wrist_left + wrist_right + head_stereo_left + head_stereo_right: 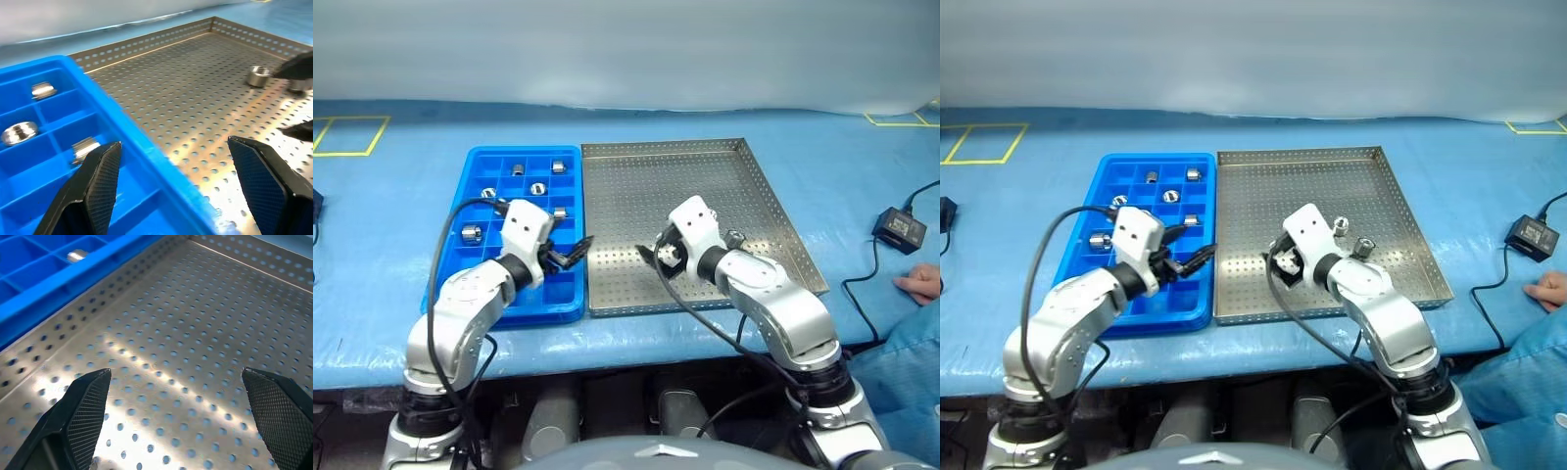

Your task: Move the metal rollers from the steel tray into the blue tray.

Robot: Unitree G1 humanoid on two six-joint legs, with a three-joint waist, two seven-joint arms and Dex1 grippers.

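Note:
The blue tray [481,162] lies left of the steel tray [656,181], their long sides touching. Several metal rollers [538,188] sit in separate blue compartments. Two metal rollers [1340,227] stand on the steel tray's right part, just beyond my right forearm; the left wrist view has one roller [258,76] clear and the other half hidden behind a black finger. My left gripper [572,253] is open and empty, over the blue tray's edge beside the steel tray. My right gripper [651,258] is open and empty, over bare perforated steel [186,323] near the tray's front left.
A black power adapter [899,227] with its cable lies on the blue table cover at the right. A person's hand [922,284] rests at the right edge. Yellow tape marks [352,137] are at the far left.

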